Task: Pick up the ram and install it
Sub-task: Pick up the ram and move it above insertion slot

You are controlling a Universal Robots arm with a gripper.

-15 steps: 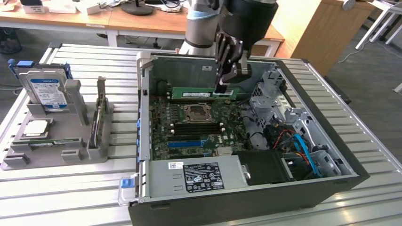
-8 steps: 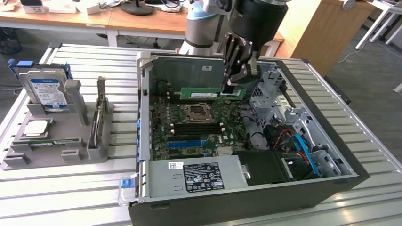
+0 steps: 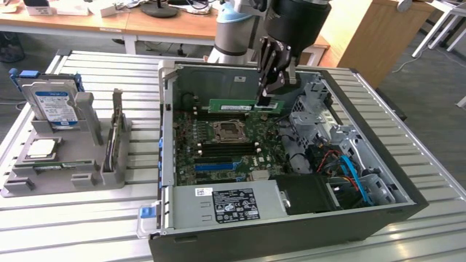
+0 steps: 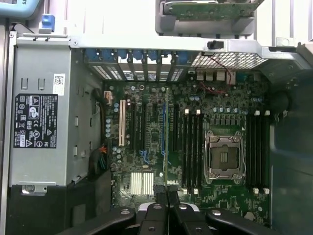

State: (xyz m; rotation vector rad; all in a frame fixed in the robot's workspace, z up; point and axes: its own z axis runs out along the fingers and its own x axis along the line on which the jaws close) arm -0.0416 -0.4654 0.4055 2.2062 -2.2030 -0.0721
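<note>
My gripper (image 3: 268, 101) is shut on the ram (image 3: 243, 105), a slim green stick held level by its end. It hangs inside the open computer case (image 3: 378, 164), above the far part of the motherboard (image 3: 218, 158). In the wrist view the ram (image 4: 167, 142) appears edge-on as a thin line running out from between my black fingers (image 4: 155, 215). It lies over the board beside the long black memory slots (image 4: 191, 147), parallel to them. The processor socket (image 4: 224, 156) sits between those slots and a second bank of slots (image 4: 259, 147).
A grey holder tray (image 3: 43, 183) on the exterior view's left carries a hard drive (image 3: 54, 103), a processor chip (image 3: 42, 148) and an upright expansion card (image 3: 114, 136). The power supply (image 3: 222, 203) fills the case's near end. Blue and orange cables (image 3: 350, 169) and a metal drive cage (image 3: 313, 109) crowd the case's right side.
</note>
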